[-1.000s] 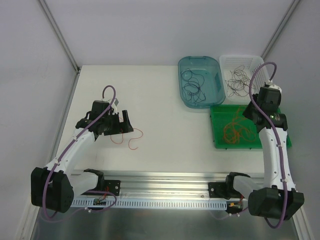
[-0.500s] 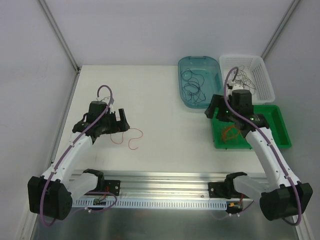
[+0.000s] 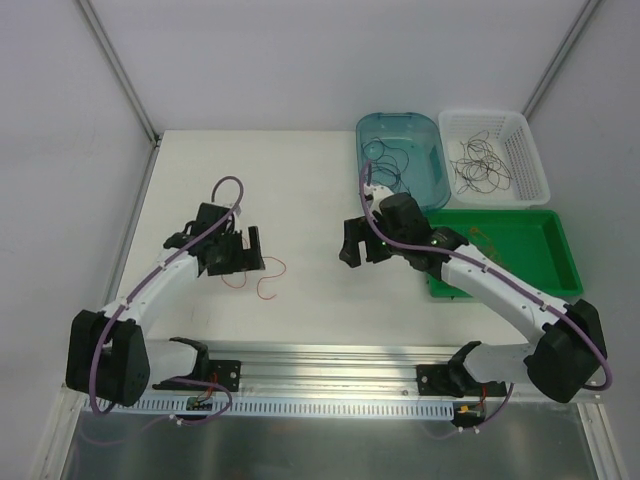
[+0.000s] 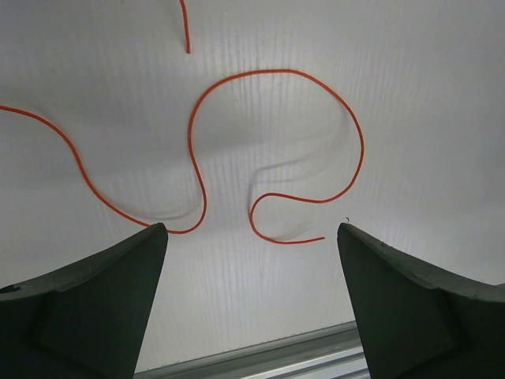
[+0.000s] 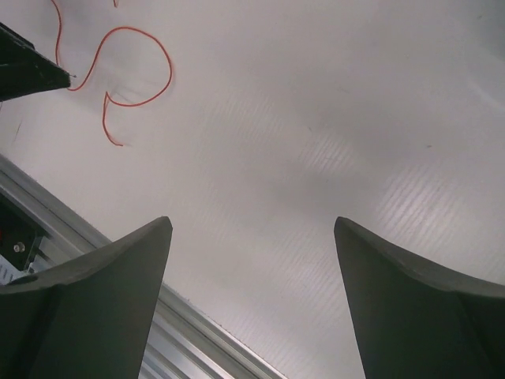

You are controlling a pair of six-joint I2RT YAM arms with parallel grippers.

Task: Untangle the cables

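One loose orange cable (image 3: 280,266) curls on the white table, and the left wrist view shows its loops (image 4: 347,110) lying flat. My left gripper (image 3: 240,256) hangs over the cable's left part, open (image 4: 251,229), with nothing between its fingers. My right gripper (image 3: 354,246) hovers over bare table at the centre, open and empty (image 5: 252,223), and its camera sees the orange cable (image 5: 166,67) far to the upper left. Dark cables (image 3: 385,168) lie in the teal bin (image 3: 432,140), black ones (image 3: 474,164) in the white basket (image 3: 530,150), and an orange bit (image 3: 478,238) in the green tray (image 3: 540,250).
The three containers stand at the back right, and the right arm reaches across the green tray's left end. An aluminium rail (image 3: 330,355) runs along the table's near edge, seen also in both wrist views (image 4: 268,354) (image 5: 197,320). White walls enclose the table.
The right arm has swung left from above the containers to the table's centre, and its jaws have opened. The left gripper has barely moved, staying open over the orange cable.
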